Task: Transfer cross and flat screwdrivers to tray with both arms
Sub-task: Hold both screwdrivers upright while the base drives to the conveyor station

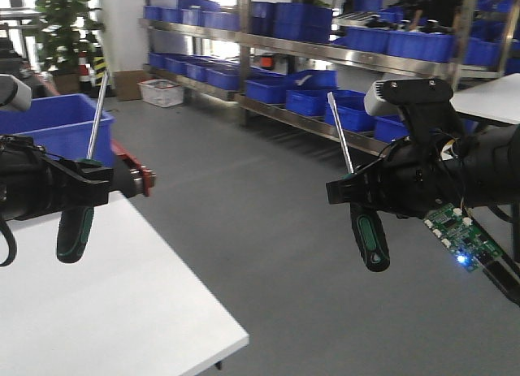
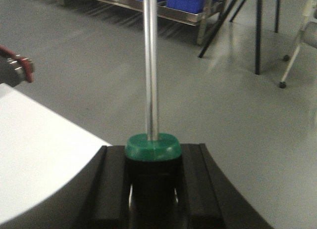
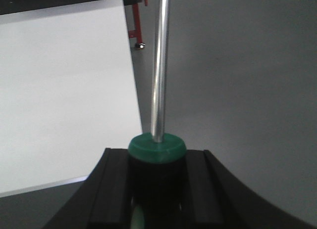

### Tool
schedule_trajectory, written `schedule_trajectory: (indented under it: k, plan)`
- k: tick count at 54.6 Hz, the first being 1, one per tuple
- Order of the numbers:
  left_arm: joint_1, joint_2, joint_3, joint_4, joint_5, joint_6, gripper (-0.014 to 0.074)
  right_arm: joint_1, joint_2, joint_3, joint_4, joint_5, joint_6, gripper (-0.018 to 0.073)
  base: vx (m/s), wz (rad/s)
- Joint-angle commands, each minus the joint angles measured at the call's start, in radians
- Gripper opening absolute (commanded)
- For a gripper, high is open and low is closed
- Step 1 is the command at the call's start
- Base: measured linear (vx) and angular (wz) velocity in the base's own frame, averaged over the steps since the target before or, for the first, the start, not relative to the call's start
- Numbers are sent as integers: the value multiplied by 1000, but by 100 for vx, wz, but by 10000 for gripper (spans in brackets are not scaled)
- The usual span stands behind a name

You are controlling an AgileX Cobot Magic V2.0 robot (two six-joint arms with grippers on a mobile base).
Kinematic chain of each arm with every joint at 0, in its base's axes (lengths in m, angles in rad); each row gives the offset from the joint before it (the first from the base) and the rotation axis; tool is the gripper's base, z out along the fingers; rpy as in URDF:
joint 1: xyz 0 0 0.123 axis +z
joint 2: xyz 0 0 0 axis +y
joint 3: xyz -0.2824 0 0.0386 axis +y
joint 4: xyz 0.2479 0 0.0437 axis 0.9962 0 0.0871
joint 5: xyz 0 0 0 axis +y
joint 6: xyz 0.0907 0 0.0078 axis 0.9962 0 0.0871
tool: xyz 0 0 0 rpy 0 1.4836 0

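Two screwdrivers are held in the air, shafts pointing up. My left gripper (image 1: pixel 88 185) is shut on one just below its green collar; the black-and-green handle (image 1: pixel 75 234) hangs beneath and the steel shaft (image 1: pixel 98 116) rises above. In the left wrist view the fingers (image 2: pixel 111 189) clamp the handle under the collar (image 2: pixel 152 146). My right gripper (image 1: pixel 351 191) is shut on the other screwdriver (image 1: pixel 370 238) over the floor, right of the table. In the right wrist view its collar (image 3: pixel 157 147) sits between the jaws. The tray is out of view.
A white table (image 1: pixel 106 311) fills the lower left, its corner near the left arm. A blue bin (image 1: pixel 57 124) stands behind it. Metal shelves with several blue bins (image 1: pixel 325 43) line the back. A green circuit board (image 1: pixel 459 238) hangs on the right arm.
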State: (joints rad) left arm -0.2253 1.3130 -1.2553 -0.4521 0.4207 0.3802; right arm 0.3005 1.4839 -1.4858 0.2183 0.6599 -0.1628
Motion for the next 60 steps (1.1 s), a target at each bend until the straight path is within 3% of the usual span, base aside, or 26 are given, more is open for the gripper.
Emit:
schedule_trajectory:
  k: [1, 27, 60]
  plan:
    - [-4, -34, -34, -24, -80, -4, 0, -2, -43, -38, 8, -85, -2, -8, -11, -78]
    - [-4, -34, -34, -24, -80, -4, 0, -2, -43, -38, 8, -87, -2, -8, 0, -65]
    - [-4, -34, -34, -24, -79, -4, 0, -2, -43, -38, 8, -85, -2, -8, 19, -51]
